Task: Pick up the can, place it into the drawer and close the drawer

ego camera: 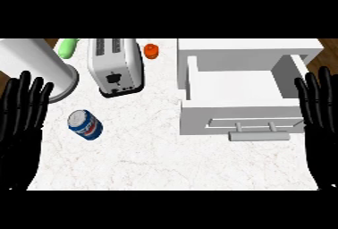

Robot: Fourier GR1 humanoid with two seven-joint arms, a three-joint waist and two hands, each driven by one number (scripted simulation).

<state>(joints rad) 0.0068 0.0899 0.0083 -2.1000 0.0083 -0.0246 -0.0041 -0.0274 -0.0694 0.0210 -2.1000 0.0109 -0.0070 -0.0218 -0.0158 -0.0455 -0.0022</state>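
A blue can (85,125) with a silver top stands on the white counter at the left. The white drawer (231,117) stands pulled open at the right, its inside bare and its bar handle (259,135) facing me. My left hand (20,120) rests open at the left edge, fingers up, a little left of the can and apart from it. My right hand (319,112) rests open at the right edge, fingers up, beside the drawer's right side.
A silver toaster (117,66) stands behind the can. A large white cylinder (36,67) is at the back left, a green object (66,47) beside it. A small orange object (152,51) sits at the back between toaster and drawer cabinet.
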